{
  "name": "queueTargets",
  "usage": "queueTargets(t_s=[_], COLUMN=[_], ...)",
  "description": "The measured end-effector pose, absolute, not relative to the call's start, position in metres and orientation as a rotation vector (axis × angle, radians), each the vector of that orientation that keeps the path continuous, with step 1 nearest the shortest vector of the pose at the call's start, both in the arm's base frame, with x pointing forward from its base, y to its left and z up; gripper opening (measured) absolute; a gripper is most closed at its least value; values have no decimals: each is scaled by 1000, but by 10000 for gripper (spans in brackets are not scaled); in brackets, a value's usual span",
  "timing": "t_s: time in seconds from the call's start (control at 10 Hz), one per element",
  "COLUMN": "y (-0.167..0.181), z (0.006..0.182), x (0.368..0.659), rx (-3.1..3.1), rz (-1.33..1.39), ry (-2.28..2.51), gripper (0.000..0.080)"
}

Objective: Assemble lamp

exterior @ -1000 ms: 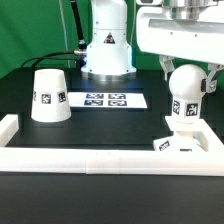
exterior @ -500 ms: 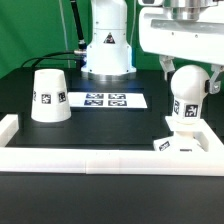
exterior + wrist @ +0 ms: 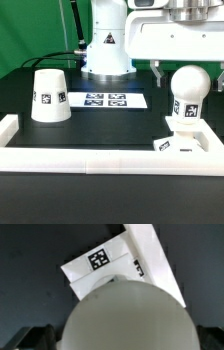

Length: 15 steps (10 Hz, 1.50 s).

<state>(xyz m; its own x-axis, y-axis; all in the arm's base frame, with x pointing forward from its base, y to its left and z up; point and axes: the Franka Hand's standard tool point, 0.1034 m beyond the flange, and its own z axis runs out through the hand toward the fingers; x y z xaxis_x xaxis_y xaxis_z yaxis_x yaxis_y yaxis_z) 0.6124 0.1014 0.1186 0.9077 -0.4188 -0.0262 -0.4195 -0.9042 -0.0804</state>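
Note:
The round-topped bulb (image 3: 187, 97) stands upright on the flat square base (image 3: 186, 144) at the exterior view's right. My gripper (image 3: 187, 72) is open just above it, one finger on each side of the bulb's top and clear of it. In the wrist view the bulb (image 3: 125, 311) fills the middle, with the tagged base (image 3: 112, 260) beyond it and the dark fingers (image 3: 36, 336) at both sides. The cone shade (image 3: 49, 96) stands alone at the exterior view's left.
The marker board (image 3: 105, 100) lies flat in the middle, in front of the robot's base (image 3: 107, 45). A long white rail (image 3: 95, 158) runs along the front edge, turning up at both ends.
My gripper has stayed at the same height and its fingers have spread away from the bulb. The bulb stays upright on the base.

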Motion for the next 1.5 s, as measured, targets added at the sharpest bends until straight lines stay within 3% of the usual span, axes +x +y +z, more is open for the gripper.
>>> queueTargets(t_s=[1.5], y=[104], z=[118], x=[612], rx=[-2908], rz=[-24], ry=[-1181], gripper=[698])
